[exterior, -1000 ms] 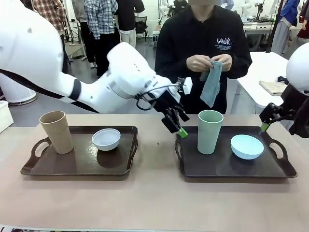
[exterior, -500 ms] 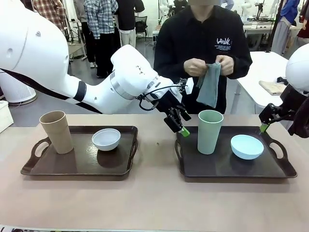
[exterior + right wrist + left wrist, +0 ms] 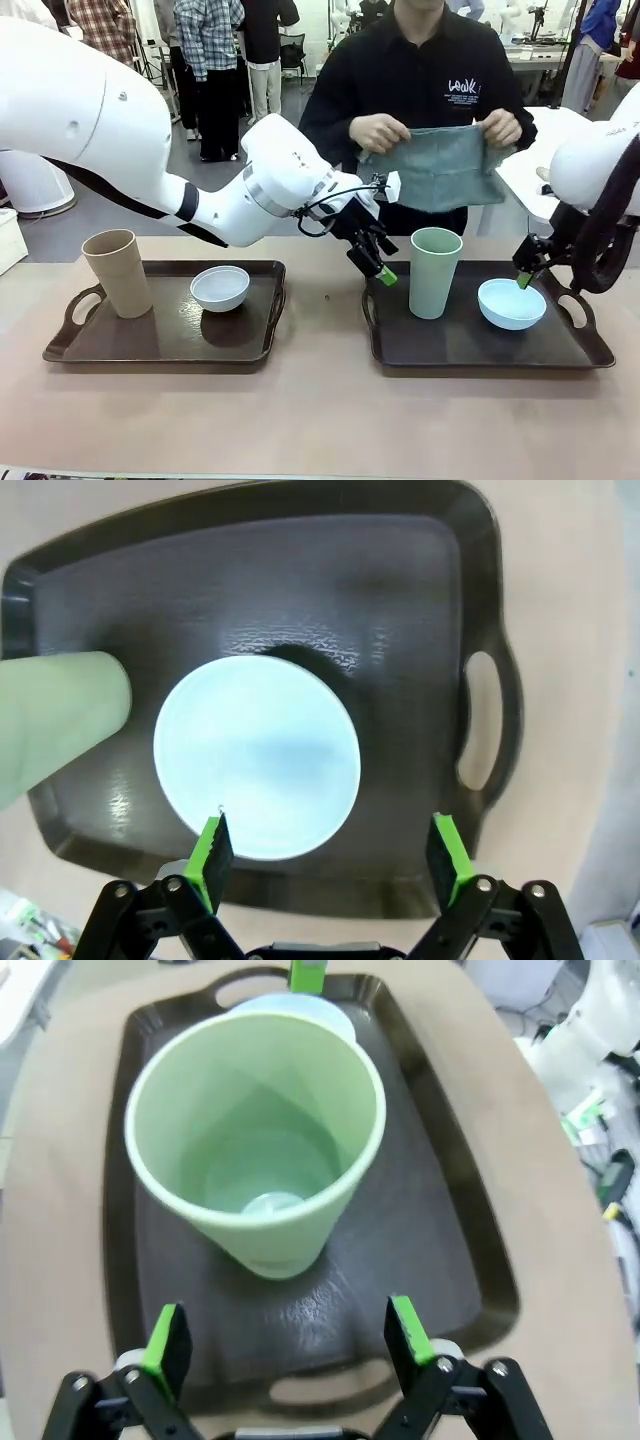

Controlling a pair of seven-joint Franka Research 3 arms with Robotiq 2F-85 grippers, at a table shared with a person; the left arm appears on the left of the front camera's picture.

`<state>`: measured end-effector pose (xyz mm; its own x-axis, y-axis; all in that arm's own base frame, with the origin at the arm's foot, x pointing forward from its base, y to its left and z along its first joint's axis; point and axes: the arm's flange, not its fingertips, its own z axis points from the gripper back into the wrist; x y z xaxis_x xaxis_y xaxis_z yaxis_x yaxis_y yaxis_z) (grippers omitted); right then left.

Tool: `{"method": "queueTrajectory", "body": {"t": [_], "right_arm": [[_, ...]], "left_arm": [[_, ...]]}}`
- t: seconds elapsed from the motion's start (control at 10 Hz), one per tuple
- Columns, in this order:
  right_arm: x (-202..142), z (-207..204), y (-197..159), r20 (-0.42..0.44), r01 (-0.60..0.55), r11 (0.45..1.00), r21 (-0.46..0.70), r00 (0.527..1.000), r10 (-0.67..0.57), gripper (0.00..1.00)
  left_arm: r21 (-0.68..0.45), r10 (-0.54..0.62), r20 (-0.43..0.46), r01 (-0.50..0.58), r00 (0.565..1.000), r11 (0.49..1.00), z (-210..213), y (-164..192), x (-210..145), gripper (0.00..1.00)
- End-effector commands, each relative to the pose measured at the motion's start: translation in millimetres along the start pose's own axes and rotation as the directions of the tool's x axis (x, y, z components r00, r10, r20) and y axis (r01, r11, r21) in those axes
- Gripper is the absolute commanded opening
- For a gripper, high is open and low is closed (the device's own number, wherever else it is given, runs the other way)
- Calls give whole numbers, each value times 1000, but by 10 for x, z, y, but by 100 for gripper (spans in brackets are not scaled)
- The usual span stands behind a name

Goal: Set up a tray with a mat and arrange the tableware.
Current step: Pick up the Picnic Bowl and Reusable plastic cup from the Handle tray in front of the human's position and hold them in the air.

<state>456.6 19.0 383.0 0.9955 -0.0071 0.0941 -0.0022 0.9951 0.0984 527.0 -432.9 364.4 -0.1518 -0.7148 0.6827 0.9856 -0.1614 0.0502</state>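
Two robot arms close in on the right tray while a person at the far edge of the table holds a grey-green mat stretched between both hands. The left gripper, jaws released and empty, hangs over the tray's left edge, just beside the pale green tumbler standing upright in its left half. The right gripper, equally wide and empty, hovers at the far rim of the light blue bowl in the right half. On the left tray the beige tumbler and white bowl sit untouched. The step appears to be clearing the right tray for the mat; next, each gripper must likely straddle its piece, clamp and lift it clear.
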Motion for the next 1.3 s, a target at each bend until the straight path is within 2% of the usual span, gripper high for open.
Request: {"method": "queueTrajectory", "body": {"t": [0.0, 0.3, 0.5, 0.8, 1.1, 1.2], "right_arm": [[168, -121, 42, -33, 34, 998, -49, 999, -36, 100], [264, -257, -33, -45, 58, 996, -62, 997, -61, 100], [291, -341, -85, -53, 63, 996, -61, 996, -67, 100], [317, -451, -91, -72, 46, 998, -43, 996, -49, 100], [301, -510, -105, -80, -6, 1000, -14, 997, 5, 100], [291, -511, -103, -88, -28, 999, -19, 996, 27, 42]], "left_arm": [[6, -51, 6, 51, 999, 999, -198, 65, 117, 100], [-39, -33, 24, 34, 999, 999, -421, 166, 211, 100], [-32, -57, -2, 57, 998, 998, -506, 195, 210, 100], [-77, -39, 48, 43, 998, 996, -659, 230, 261, 100], [-114, 74, 109, -62, 991, 992, -690, 254, 240, 100], [-99, 82, 115, -70, 990, 993, -694, 263, 214, 92]]}}
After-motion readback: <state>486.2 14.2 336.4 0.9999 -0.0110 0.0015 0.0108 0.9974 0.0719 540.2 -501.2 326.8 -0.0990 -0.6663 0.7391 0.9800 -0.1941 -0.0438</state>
